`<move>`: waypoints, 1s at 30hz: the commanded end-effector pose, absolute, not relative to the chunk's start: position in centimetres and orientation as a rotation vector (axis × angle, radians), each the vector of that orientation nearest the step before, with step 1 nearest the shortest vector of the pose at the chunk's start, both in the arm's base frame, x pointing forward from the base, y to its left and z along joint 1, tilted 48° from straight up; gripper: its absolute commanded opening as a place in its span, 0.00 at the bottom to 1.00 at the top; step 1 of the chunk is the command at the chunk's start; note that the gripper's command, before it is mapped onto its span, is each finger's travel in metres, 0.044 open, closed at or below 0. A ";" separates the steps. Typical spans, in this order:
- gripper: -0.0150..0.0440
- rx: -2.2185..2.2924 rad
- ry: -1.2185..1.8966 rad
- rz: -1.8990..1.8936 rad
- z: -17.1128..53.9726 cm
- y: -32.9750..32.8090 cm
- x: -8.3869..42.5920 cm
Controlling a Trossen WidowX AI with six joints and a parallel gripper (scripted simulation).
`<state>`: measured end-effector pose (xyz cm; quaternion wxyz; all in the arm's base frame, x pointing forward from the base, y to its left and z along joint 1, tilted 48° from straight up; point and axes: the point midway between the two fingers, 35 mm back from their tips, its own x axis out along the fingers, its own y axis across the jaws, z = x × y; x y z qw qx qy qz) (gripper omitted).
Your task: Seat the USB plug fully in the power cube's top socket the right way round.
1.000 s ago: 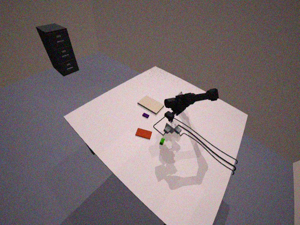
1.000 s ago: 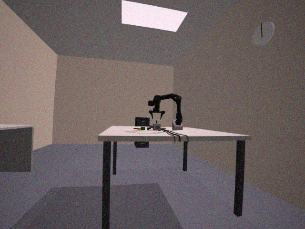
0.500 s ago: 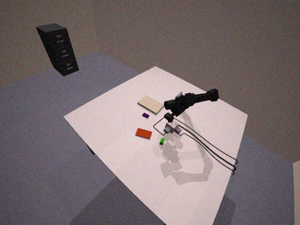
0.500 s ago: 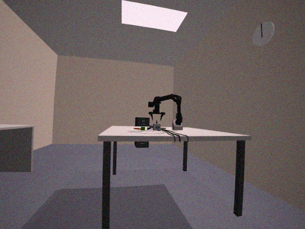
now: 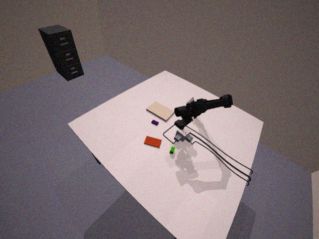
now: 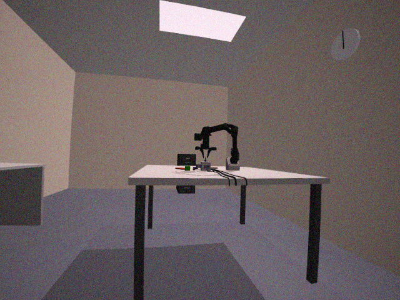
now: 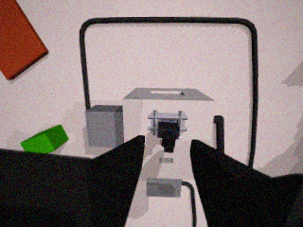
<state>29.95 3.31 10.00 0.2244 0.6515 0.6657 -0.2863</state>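
Observation:
The power cube (image 6: 203,166) (image 7: 134,113) is a pale block on the table. The black USB plug (image 7: 169,130) stands up from its top, beside a grey metal outline. How deep the plug sits and which way round it is, I cannot tell. My gripper (image 6: 205,157) (image 7: 167,144) is partly open over the cube. In the wrist view its fingertips are on either side of the plug, with a gap showing on both sides. In the top view the arm hides the plug.
Grey plugs (image 5: 178,136) (image 7: 104,128) (image 7: 163,187) are at the cube's sides. Black cables (image 5: 219,153) (image 7: 254,95) loop around it and run over the table edge. A green block (image 5: 172,150) (image 7: 44,140), red slab (image 5: 152,141) (image 7: 19,43), purple block (image 5: 154,122) and beige book (image 5: 160,110) lie nearby.

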 end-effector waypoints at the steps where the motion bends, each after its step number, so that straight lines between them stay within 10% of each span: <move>1: 0.38 1.798 1.836 -0.789 10.0 3.3 30.0; 30: 0.25 1.798 1.836 -0.790 10.3 2.9 30.0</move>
